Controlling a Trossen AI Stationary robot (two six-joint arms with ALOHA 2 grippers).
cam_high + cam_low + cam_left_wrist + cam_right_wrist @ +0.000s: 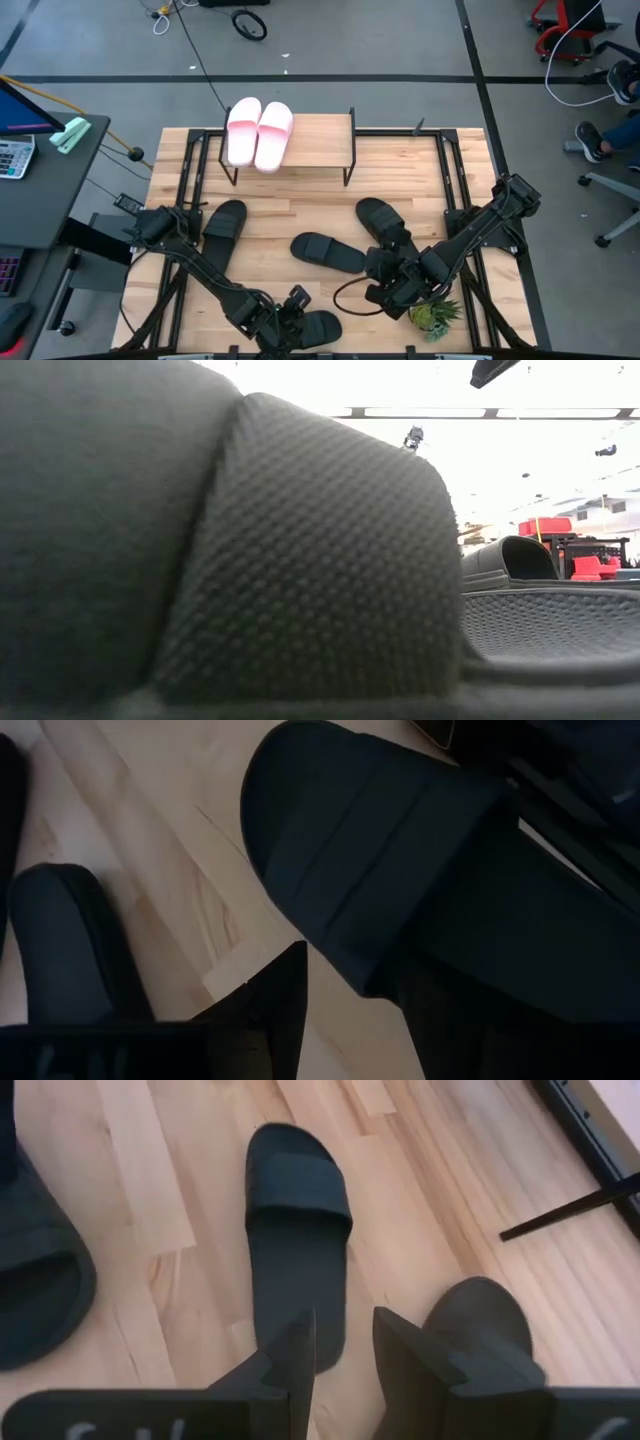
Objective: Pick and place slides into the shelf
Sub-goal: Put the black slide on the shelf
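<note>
Hovering low at the near edge of the worktop [320,215], the left tool [290,318] reaches for a black slide [322,326] in the overhead view, while the right tool [388,285] hangs over the near end of another black slide [383,222]. Two pink slides [258,133] already sit on the shelf [320,140]; two further black slides [326,252] lie loose between the arms and beside the left arm. A small potted plant [436,316] stands just beside the right arm (a sweep of that arm could tip it).

From worktop level, a black strap [300,560] fills nearly the whole picture, and neither tool shows.

Past the left wrist, one finger [270,1015] stands beside the slide's strap [360,850]; whether the jaws are apart cannot be told, and a closing grip set off-centre could push the slide away rather than catch it.

Past the right wrist, the fingers [300,1350] stand apart with nothing between them, above the heel of a slide [295,1230] with a second slide [478,1315] just beside it; a descent here risks nudging the neighbour.
</note>
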